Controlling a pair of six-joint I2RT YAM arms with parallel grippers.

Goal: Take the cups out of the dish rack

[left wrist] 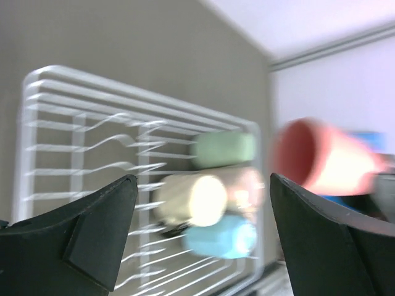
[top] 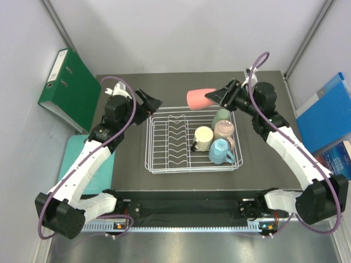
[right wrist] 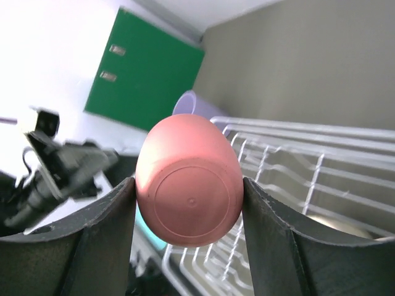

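White wire first: nearest us lies the dish rack [top: 164, 143], with cream cup [top: 203, 137], blue cup [top: 221, 151], peach cup [top: 224, 129] and mint cup [top: 221, 116] huddled on the near side of the right gripper [right wrist: 188, 182]. Its jaws clamp a smooth pink cup [top: 196, 98] sideways, base toward the wrist, above the rack's far rail. Opposite, we see the left gripper [top: 152, 103] gaping, holding nothing.
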